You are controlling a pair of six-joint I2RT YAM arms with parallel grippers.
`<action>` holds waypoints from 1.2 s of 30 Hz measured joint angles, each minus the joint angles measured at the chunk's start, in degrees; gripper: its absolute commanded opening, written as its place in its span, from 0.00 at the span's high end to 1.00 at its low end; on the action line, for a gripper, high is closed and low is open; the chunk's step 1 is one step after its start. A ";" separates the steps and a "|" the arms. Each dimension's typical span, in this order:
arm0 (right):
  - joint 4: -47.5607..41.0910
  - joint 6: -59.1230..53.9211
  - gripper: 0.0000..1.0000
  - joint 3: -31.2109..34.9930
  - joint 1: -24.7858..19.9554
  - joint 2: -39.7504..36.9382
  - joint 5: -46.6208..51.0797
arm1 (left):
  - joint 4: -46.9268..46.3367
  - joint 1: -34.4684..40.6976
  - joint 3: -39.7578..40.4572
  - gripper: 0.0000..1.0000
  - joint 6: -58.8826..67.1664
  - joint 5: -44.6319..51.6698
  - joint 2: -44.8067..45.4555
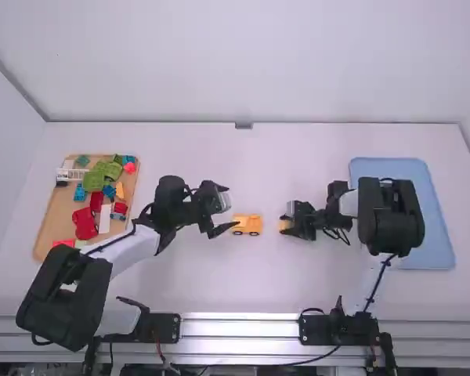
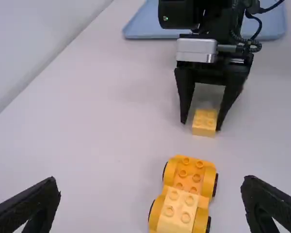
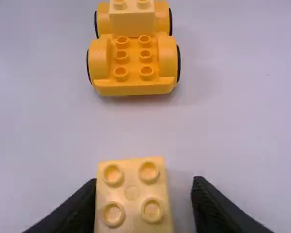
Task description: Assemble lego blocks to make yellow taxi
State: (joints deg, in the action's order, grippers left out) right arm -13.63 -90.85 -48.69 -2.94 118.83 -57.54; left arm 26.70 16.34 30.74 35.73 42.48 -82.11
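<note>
L gripper (image 1: 232,207): jaws wide open, empty. Yellow chassis (image 2: 183,170), just ahead of them, approx. midway btwn the 2 grippers: upright, w/ black-rimmed wheels (image 3: 178,63); six bare studs on the end facing the R jaws; paler four-stud brick (image 2: 177,208) mounted nearer the L jaws. Farther out, R gripper (image 1: 283,224): jaws parted, straddling loose block (image 3: 132,191), i.e. pale yellow, 4 round studs up, flat on table (image 1: 258,282); one finger right beside it, visible gap to the other. Beyond R jaws: blue tray (image 1: 442,243).
</note>
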 measured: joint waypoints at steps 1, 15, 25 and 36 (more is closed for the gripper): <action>-0.37 0.00 0.72 0.00 -0.02 0.00 0.07 | -0.09 0.00 -0.02 0.01 0.02 -0.02 0.00; -16.98 -0.63 0.80 -4.70 0.59 -4.72 -0.81 | 4.68 0.00 0.28 0.01 6.19 0.04 -14.19; -14.73 6.01 0.78 -6.60 8.50 -15.47 0.42 | -1.29 0.11 10.05 0.01 14.08 2.64 -27.93; -4.55 18.67 0.78 -4.22 16.83 -20.59 6.14 | -9.55 0.44 15.43 0.01 22.45 8.59 -31.95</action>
State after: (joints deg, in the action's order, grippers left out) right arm -18.17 -72.18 -52.90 13.89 98.24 -51.40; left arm 17.15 16.78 46.17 58.17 51.07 -114.06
